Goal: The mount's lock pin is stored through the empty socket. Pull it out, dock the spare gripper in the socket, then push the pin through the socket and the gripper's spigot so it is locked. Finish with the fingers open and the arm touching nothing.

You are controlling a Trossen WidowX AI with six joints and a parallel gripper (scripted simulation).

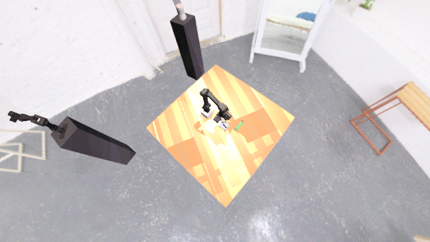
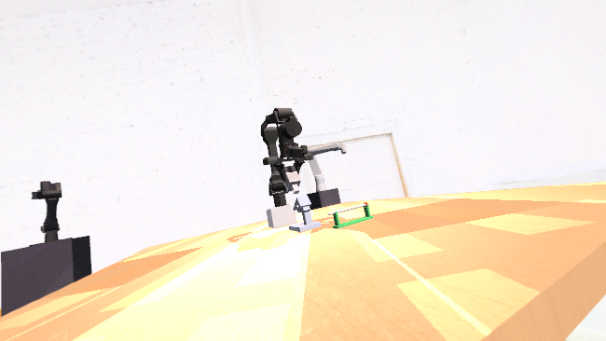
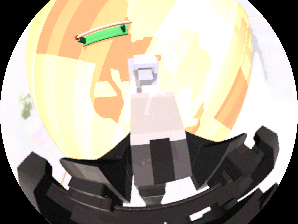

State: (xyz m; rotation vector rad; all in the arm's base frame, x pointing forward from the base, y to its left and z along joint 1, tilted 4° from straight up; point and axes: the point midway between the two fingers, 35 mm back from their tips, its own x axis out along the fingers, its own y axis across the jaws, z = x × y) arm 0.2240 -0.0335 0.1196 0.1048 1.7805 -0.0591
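My gripper [image 3: 160, 161] is shut on the pale, blocky spare gripper [image 2: 293, 176] [image 3: 158, 117]. Its lower end points down, close above the mount in the exterior view; a small gap seems to show between them. The grey mount [image 1: 223, 125] [image 2: 306, 217] [image 3: 145, 63] stands upright on its flat base, with its angled socket at the top. In the wrist view the socket lies just beyond the spare gripper's far end. The pale lock pin [image 2: 349, 209] [image 3: 104, 28], with a red head, lies across the green rack [image 1: 239, 125] [image 2: 354, 222] [image 3: 106, 36], outside the socket.
The arm's pale base block [image 1: 207, 114] [image 2: 282, 216] stands close behind the mount. The rack stands to the mount's right in the exterior view. Two dark pedestals [image 1: 96, 142] [image 1: 188, 46] carrying other arms stand off the wooden table [image 1: 228, 182].
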